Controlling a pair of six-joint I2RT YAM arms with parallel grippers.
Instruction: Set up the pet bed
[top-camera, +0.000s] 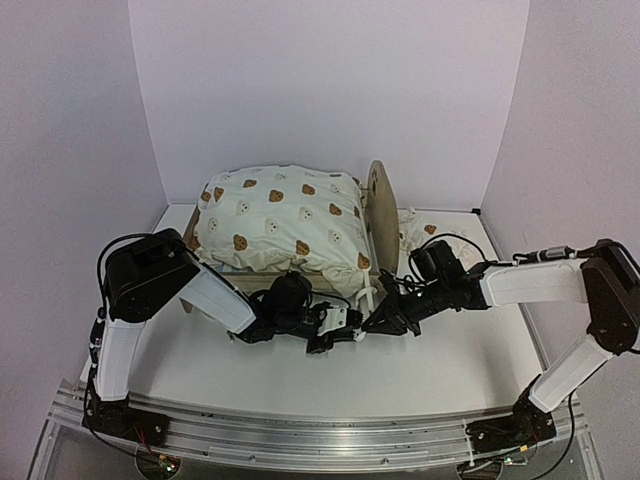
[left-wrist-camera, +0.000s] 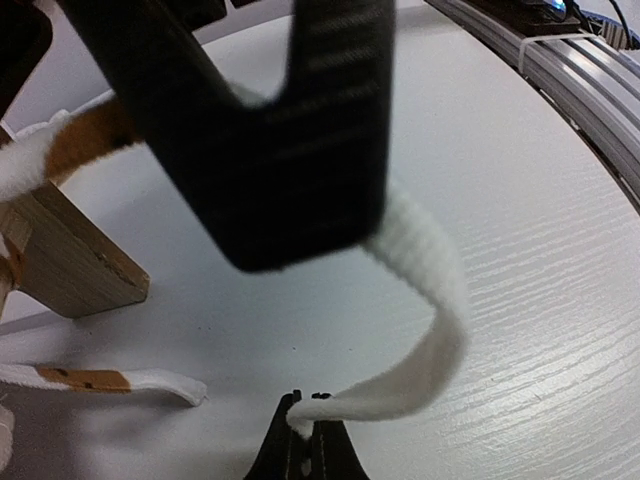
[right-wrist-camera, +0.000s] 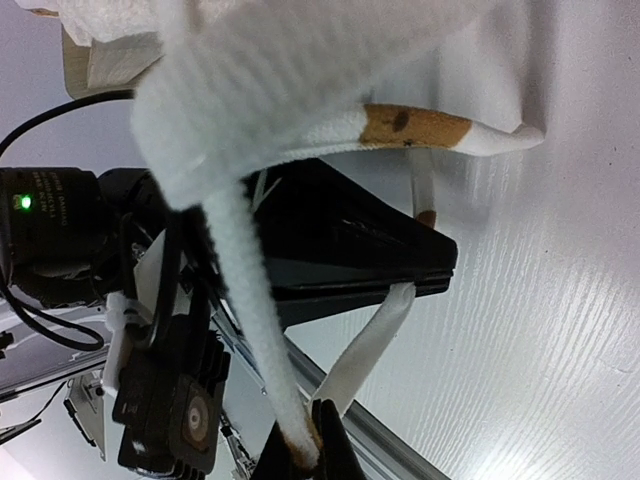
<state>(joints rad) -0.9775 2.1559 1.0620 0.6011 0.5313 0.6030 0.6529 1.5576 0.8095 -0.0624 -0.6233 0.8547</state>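
Left gripper (left-wrist-camera: 305, 445) of mine is pinched tight on the end of a white tie string (left-wrist-camera: 430, 310). That string bends up from my tips and goes behind the black finger of my right gripper (right-wrist-camera: 305, 455). My right gripper is squeezed tight too, on a second string (right-wrist-camera: 245, 290) with a brown tip, which runs up to the fluffy white cloth above it.

The pet bed (top-camera: 300, 235) sits at the middle back of the white table (top-camera: 450, 370). Its puffy bear-print duvet (top-camera: 270, 205) is piled on top. The round wooden end board (top-camera: 380, 215) stands up on the right side. A wooden leg (left-wrist-camera: 70, 260) of the bed is near my left gripper.

My two arms lie low over the table and reach in from each side, elbows bent. They meet nose to nose in front of the bed's near right corner. A metal rail (top-camera: 320, 435) runs along the near edge by my bases.
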